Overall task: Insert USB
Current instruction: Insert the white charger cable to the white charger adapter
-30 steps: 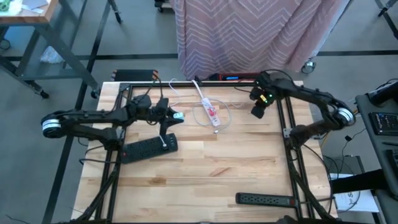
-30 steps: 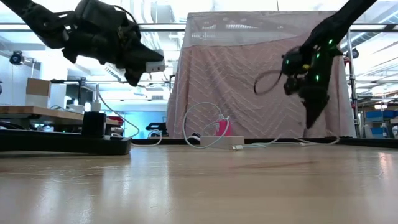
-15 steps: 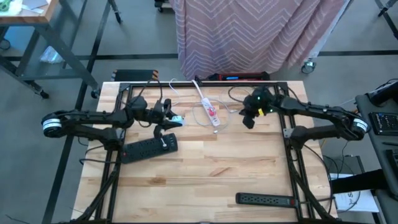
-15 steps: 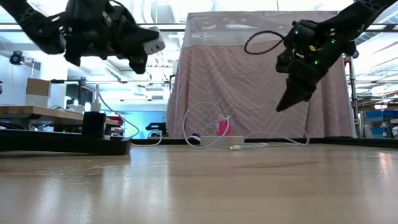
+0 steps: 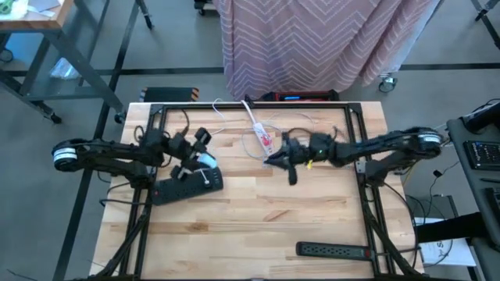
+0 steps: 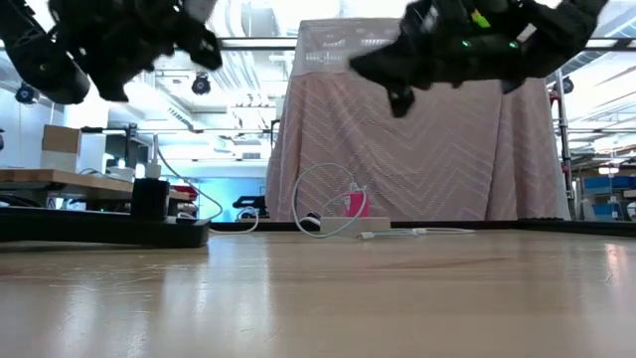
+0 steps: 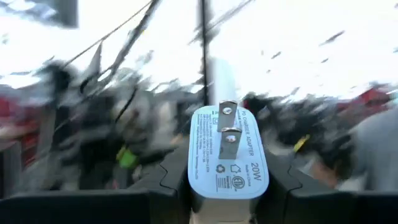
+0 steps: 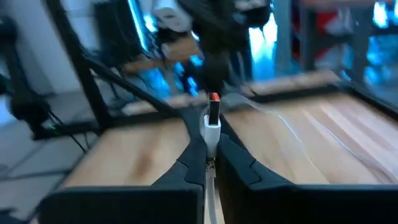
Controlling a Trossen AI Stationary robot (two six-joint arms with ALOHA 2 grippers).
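My left gripper hangs over the table's left half, above the black power strip, shut on a white charger whose two prongs show in the left wrist view. My right gripper reaches level from the right to the table's middle. It is shut on the white USB plug, whose orange-tipped end sticks out past the fingers. The plug's white cable lies on the table near the white power strip. In the low view both arms show only at the top. My left gripper pinches the charger's body by two opposite sides between its two fingers. The pronged face is tilted up toward the wrist camera. The charger is lifted clear of the table and the black strip. My right gripper pinches the USB plug's white body between its shut fingertips, with the fingers lying along it. They point level toward the table's left. The plug is lifted clear, its tip pointing on past the fingers.
The black power strip carries a black block plugged into it. A second black power strip lies near the front right. A pink thing sits on the white strip at the far middle. Black frame rails run along both sides.
My right gripper has swung from the far right corner toward the table's middle and left, tipping from pointing down to level, the USB plug still in it. My left gripper has tipped upward and rolled, turning the charger, and has drawn slightly toward the left.
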